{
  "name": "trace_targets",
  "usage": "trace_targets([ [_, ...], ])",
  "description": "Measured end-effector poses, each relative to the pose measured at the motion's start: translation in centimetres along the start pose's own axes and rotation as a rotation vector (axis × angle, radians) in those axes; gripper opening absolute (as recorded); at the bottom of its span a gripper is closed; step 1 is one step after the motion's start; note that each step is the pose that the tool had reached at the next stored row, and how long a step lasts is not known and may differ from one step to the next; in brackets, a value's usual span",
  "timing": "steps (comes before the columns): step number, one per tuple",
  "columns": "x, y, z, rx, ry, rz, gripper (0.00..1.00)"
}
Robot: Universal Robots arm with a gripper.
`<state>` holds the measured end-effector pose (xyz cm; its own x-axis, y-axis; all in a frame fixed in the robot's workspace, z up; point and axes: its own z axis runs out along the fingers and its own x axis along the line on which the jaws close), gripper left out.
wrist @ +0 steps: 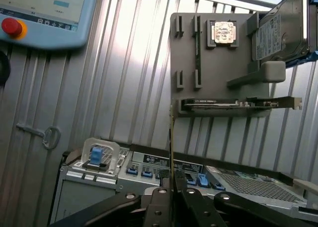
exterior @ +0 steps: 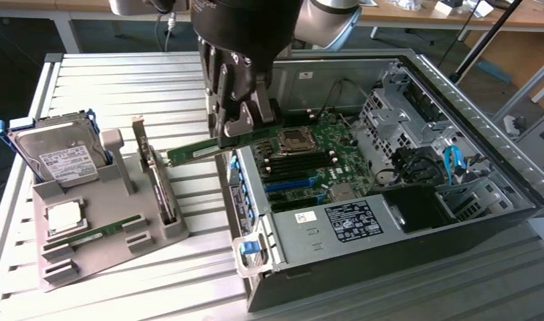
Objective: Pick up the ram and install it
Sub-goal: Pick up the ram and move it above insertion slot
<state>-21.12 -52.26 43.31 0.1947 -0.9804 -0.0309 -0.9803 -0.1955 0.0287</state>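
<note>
Over the case wall, nearly-closed fingers pinch the ram

The arm was black at the wrist, with a rounded silver-grey joint above. Its gripper was black, built of hinged links with small silver screws. What looked like a thin cable hung alongside.

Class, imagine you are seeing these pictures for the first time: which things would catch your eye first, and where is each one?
The black gripper stands out first, shut on the middle of the ram, a green stick held in the air at the edge of the open computer case. Inside the case lies the motherboard. On the exterior view's left, a grey holder on the slatted table carries a hard drive.
</note>
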Motion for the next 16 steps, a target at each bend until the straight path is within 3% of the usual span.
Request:
trace_targets([
  [5, 0.3, -1.33, -0.01, 0.0003, -0.0001, 0.011, 0.13],
  [12, 0.3, -1.73, 0.07, 0.0015, 0.0008, 0.072, 0.13],
  [16, 0.4, -2.57, 0.09, 0.0017, 0.0018, 0.084, 0.13],
])
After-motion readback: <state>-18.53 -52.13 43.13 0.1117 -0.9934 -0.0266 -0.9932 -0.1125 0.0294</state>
